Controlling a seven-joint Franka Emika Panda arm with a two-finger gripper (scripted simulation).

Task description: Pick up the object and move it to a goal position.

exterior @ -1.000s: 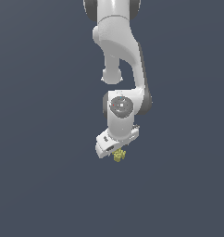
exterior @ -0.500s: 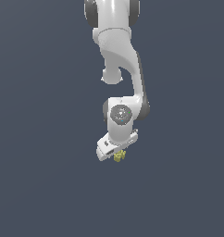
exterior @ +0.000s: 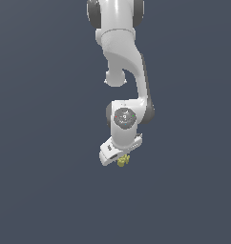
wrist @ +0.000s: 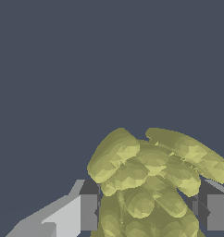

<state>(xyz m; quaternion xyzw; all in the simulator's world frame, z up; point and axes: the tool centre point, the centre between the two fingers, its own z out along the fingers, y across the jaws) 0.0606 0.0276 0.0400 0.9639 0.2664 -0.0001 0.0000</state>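
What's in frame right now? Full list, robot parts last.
clump: 1, yellow-olive, lumpy; between the end effector's fingers, filling the gap in the wrist view.
background surface: 1, plain dark grey-blue; behind everything in both views.
arm: 1, white with dark joints; comes down from the top of the exterior view.
end effector: 1, white body, grey fingers; at the arm's lower end, shut on the clump.

Object: small yellow-olive lumpy clump, overlapping rounded lobes, irregular shape. Sits clamped between the gripper fingers, lobes bulging out past them.
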